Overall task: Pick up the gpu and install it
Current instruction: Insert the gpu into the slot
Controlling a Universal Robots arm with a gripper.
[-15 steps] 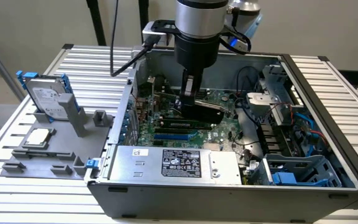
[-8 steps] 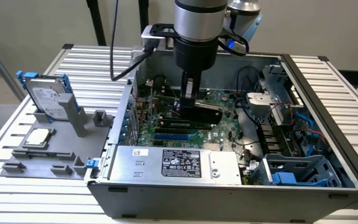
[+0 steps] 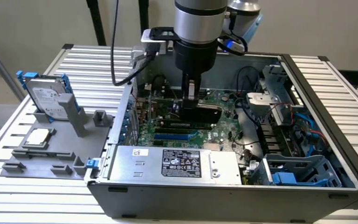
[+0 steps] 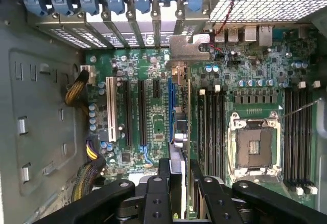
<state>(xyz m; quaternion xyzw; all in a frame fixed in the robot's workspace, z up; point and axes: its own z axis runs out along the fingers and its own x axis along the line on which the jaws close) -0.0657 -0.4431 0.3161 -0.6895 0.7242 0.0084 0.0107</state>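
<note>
The gpu [image 3: 201, 115] is a thin card with its black face showing, held upright inside the open computer case [image 3: 328, 121] just above the green motherboard [image 3: 219, 100]. My gripper [image 3: 191, 99] reaches down from above and is shut on the card's top edge. In the wrist view the gpu [image 4: 185, 132] is seen edge-on between the black fingers [image 4: 163, 175] of my gripper [image 4: 184, 172]. Its silver end bracket [image 4: 188, 47] points toward the case's rear slot openings. The card stands over the motherboard [image 4: 153, 132] beside the blue expansion slot [image 4: 170, 106].
A silver hard drive with blue rails [image 3: 47, 98] and a small square CPU chip [image 3: 37, 136] sit on a grey fixture [image 3: 42, 158] at the exterior view's left. The power supply [image 3: 179, 163], a blue drive cage [image 3: 297, 170], cables [image 3: 260, 116] and the CPU socket [image 4: 253, 147] crowd the case.
</note>
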